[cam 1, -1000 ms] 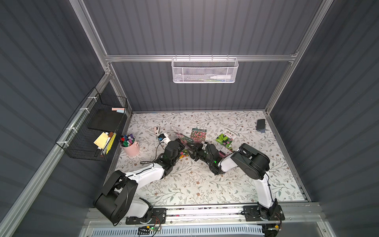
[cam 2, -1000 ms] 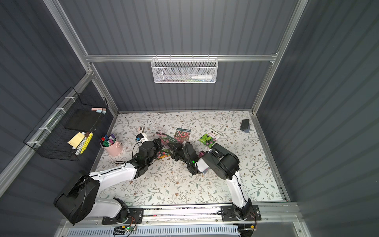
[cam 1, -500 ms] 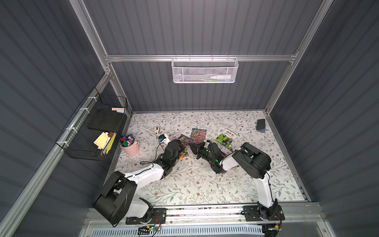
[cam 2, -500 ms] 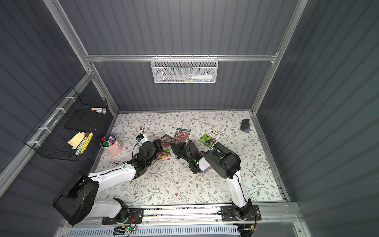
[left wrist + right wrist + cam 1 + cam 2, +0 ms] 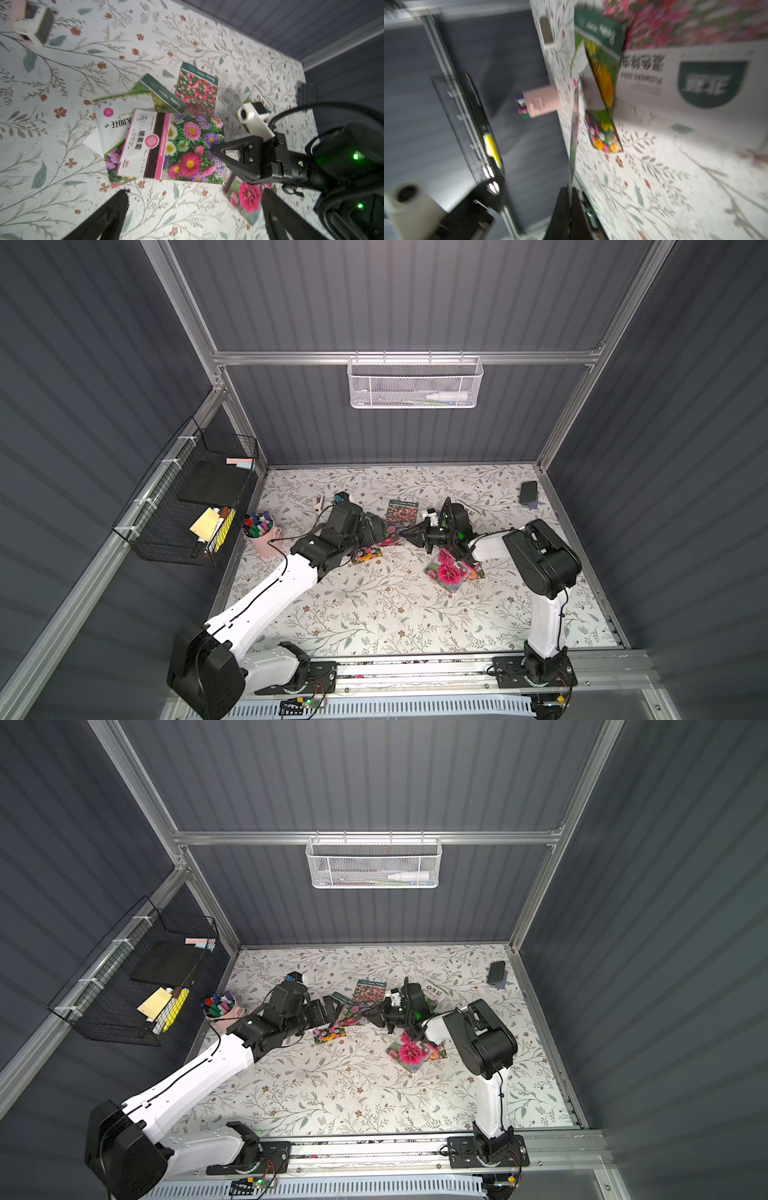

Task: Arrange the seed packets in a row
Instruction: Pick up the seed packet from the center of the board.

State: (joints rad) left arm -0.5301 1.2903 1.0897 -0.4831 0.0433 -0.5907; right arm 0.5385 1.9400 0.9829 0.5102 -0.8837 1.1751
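Observation:
Several seed packets lie overlapping mid-table. My right gripper (image 5: 405, 533) (image 5: 215, 150) (image 5: 571, 190) is shut on one edge of the aster packet (image 5: 176, 149) (image 5: 351, 1013), which I see edge-on in the right wrist view. My left gripper (image 5: 195, 207) (image 5: 374, 529) is open just short of that pile, with only bare table between its fingers. The pile also holds a white packet (image 5: 116, 122) and a green-banded one (image 5: 164, 95). A pink-field packet (image 5: 401, 510) lies behind, a mixed-flower packet (image 5: 365, 554) in front, and a magenta packet (image 5: 449, 572) beside my right forearm.
A pink cup of markers (image 5: 259, 533) stands at the left wall and a dark slab (image 5: 528, 492) lies in the back right corner. A black wire basket (image 5: 187, 506) hangs on the left wall and a white mesh basket (image 5: 415, 383) on the back wall.
My left gripper has gone from shut to wide open. The right gripper has closed on the aster packet's edge, and its forearm has shifted, uncovering the magenta packet.

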